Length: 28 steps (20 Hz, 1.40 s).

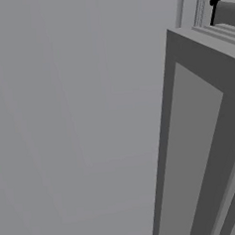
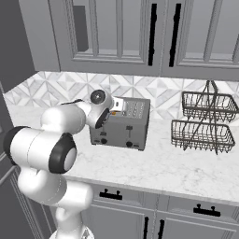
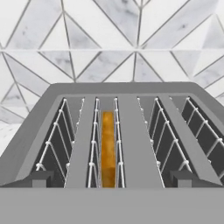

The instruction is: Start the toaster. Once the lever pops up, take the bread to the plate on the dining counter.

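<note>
Bread (image 3: 107, 148) upright in toaster (image 3: 131, 131) slot

No text, label, brand, number or sign can be read anywhere. The toaster (image 2: 122, 123) carries bread slots with wire guards on its top and round knobs on its front, any marks on the knobs too small to read. The cabinet doors (image 2: 116, 32) and wall tiles (image 3: 131, 39) bear no writing.

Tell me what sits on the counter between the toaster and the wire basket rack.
Nothing: in the right base view, the marble counter lies bare between the toaster and the wire basket rack.
</note>
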### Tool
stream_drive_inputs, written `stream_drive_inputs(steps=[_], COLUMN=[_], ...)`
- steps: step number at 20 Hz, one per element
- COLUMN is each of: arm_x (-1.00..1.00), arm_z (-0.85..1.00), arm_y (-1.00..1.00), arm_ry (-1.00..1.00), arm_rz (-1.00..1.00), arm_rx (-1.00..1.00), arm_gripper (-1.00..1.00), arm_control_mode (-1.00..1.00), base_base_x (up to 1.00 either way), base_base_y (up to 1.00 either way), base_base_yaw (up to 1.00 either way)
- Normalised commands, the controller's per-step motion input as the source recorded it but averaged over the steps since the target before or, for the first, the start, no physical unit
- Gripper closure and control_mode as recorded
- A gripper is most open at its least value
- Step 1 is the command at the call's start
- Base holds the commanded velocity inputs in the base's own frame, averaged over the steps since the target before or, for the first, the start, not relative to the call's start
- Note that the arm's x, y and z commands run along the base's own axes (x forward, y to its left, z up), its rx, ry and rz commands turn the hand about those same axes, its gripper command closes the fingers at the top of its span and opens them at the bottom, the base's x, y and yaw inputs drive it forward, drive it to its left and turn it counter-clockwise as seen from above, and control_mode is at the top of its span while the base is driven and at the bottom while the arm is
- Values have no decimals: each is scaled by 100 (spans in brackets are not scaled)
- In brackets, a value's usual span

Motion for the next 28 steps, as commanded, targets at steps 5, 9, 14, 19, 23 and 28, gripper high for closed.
stream_drive_inputs(steps=[5, 9, 14, 19, 23, 28], arm_x=[3, 2, 0, 0, 6, 4], arm_z=[-10, -2, 0, -1, 0, 0], arm_y=[0, 0, 0, 0, 0, -1], arm_ry=[1, 2, 2, 0, 2, 0], arm_rz=[0, 0, 3, 3, 0, 0], arm_rx=[0, 0, 0, 0, 0, 0], arm_gripper=[-100, -100, -100, -100, -100, -100], arm_control_mode=[-100, -100, -100, -100, -100, -100], base_base_x=[0, 0, 0, 0, 0, 0], base_base_y=[0, 0, 0, 0, 0, 0], base_base_yaw=[0, 0, 0, 0, 0, 0])
